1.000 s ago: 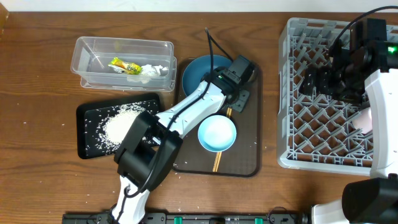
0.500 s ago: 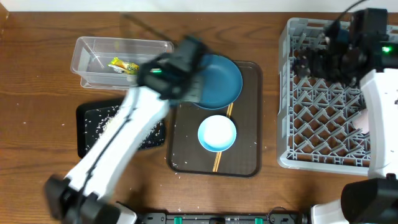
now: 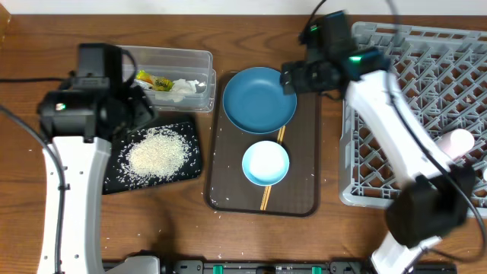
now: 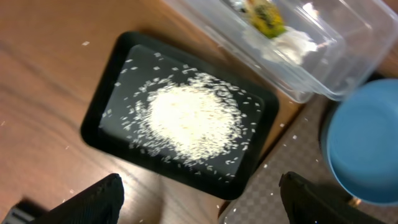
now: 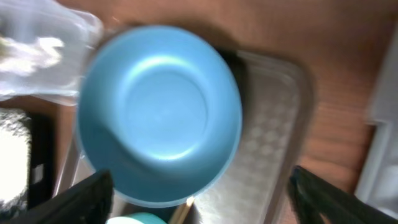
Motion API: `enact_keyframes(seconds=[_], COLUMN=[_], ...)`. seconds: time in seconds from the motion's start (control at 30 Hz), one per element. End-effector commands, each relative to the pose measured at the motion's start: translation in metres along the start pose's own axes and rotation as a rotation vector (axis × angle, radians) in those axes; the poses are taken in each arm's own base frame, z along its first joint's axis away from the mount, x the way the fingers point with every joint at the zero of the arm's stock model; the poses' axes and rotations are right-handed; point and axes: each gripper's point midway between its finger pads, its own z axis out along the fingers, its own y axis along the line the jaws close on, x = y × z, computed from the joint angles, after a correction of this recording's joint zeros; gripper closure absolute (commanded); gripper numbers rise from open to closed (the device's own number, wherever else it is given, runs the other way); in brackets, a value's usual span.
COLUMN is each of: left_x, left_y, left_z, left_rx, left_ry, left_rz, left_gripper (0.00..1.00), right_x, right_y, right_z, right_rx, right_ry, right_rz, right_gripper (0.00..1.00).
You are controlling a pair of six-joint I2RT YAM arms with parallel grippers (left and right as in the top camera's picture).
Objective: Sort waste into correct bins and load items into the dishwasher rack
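The dark-blue plate (image 3: 259, 99) lies at the back of a dark-brown serving tray (image 3: 300, 183), with the pale-blue bowl (image 3: 265, 163) in front of it and the chopsticks (image 3: 267, 196) under them. My right gripper (image 3: 294, 78) hangs open and empty at the plate's right rim; its wrist view shows the plate (image 5: 161, 112) between the spread fingers (image 5: 199, 199). My left gripper (image 3: 138, 109) is open and empty above the black tray (image 3: 109, 181), which holds the rice (image 3: 157, 150). The clear tub (image 3: 199, 59) holds the wrapper (image 3: 152, 79) and the tissue (image 3: 183, 87). One pinkish cup (image 3: 459, 141) sits in the grey rack (image 3: 426, 99).
In the left wrist view the black tray (image 4: 104, 121) with rice (image 4: 193, 118) lies below the open fingers (image 4: 199, 205), with the tub (image 4: 323, 68) beyond it and the plate (image 4: 367, 149) at right. Stray rice grains lie on the wood.
My left arm swung from over the plate back to the left, above the black tray. My right arm moved left from the rack to the plate's right rim.
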Motion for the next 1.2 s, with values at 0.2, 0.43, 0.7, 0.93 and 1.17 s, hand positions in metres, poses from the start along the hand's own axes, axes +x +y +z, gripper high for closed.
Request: enact_keyframes(seconds=[0.2,0.43,0.7,0.93,1.17], left_x=[-0.002,-0.002,-0.002,-0.001,0.000], left_y=[0.012,0.012,0.012,0.009,0.009], left_z=[0.001,0.001,0.001,0.002,0.001], left_rx=[-0.026,-0.026,-0.022,-0.010,-0.005], left_ry=[0.007,0.007,0.010,0.016,0.021], left_rz=[-0.065,-0.065,-0.066,-0.066,-0.065], left_gripper=[0.17,0.17,0.17,0.17,0.16], right_x=[0.057,0.042,-0.046,-0.069,-0.044], right_y=[-0.020,-0.028,-0.086,-0.195,-0.294], right_z=[0.105,0.102,-0.027,-0.189,-0.297], right_rx=[0.122,0.119,0.262,0.737,1.201], right_ry=[0.231,0.188,-0.117,-0.381,-0.446], right_rz=[0.197,0.239,0.188,0.162,0.305], right_gripper=[0.47,0.99,0.99,0.99,0.99])
